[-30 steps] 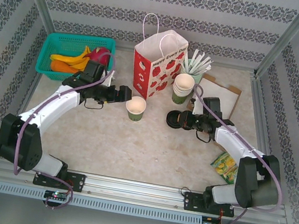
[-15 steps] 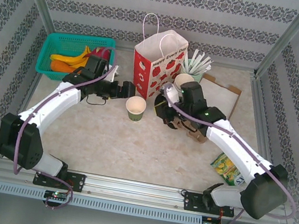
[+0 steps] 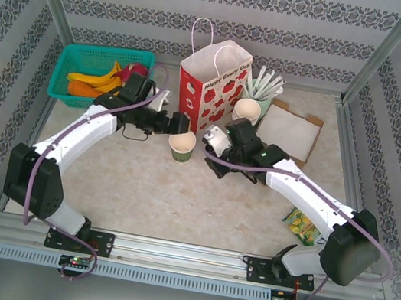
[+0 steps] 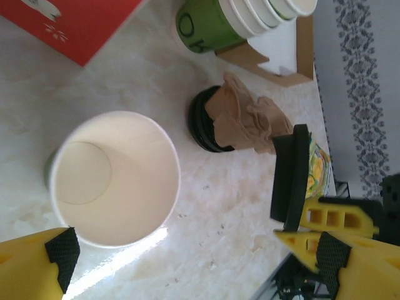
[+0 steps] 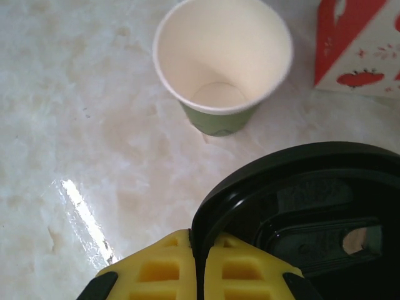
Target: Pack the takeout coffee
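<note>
Item: green paper cup, lidless and cream inside, stands upright on the tabletop at 6 o'clock of the strawberry bag.
Left pincer: released, jaws wide, at the cup's 11 o'clock.
Right pincer: clenched on the black lid, at the cup's 3 o'clock.

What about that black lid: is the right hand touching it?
Touching. The right wrist view shows the right hand clamped shut on the black lid, at its rim.
</note>
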Controlling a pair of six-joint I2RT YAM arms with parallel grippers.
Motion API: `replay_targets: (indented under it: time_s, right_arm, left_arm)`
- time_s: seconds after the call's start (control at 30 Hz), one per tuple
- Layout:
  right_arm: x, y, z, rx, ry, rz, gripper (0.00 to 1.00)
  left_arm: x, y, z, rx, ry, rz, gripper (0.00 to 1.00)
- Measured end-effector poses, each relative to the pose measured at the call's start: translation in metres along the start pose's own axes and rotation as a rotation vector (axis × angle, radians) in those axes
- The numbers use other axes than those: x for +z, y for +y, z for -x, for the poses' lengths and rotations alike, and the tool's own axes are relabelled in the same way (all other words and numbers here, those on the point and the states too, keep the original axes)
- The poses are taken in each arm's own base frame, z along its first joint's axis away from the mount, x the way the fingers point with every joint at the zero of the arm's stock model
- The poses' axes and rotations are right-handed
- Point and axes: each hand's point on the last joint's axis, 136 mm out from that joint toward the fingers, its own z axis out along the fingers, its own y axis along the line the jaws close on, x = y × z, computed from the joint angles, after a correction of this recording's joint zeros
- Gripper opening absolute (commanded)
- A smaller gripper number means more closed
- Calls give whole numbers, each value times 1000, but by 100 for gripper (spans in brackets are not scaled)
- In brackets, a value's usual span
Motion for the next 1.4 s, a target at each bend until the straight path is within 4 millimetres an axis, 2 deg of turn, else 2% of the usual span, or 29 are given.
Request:
replay_targets:
  time_s: [0.17,0.33,0.53,0.93,1.0,1.07,1.13,1.23,1.33,1.4]
  right_arm:
    - [4,23,3,-228,24,-38,0]
    - [4,29,13,-373,21,-69,0]
    - [3,28,27,-425,7,-77,0]
    - [2,32,35,-432,21,-45,0]
    - [1,32,35,-422,23,-42,8]
    - [-2,33,38,-387,12,-42,26]
    - [-8,32,44,-341,-20,-43,45]
    - [-27,25,48,-241,-93,-64,66]
    - [-52,1,41,-90,-158,-144,69]
    - [-69,-26,32,69,-194,-222,76]
  left_arm:
    - [18,-20,-5,68,86,-21,86]
    - [23,-26,-8,93,121,-40,75]
    - [23,-37,-15,140,150,-75,62]
    - [25,-40,-20,203,158,-56,19]
    - [25,-39,-19,205,154,-47,10]
    - [25,-35,-18,206,149,-24,1]
    - [26,-33,-17,214,144,-9,0]
    - [26,-31,-16,216,138,5,0]
    - [26,-30,-15,219,133,15,0]
    - [26,-30,-14,221,128,17,0]
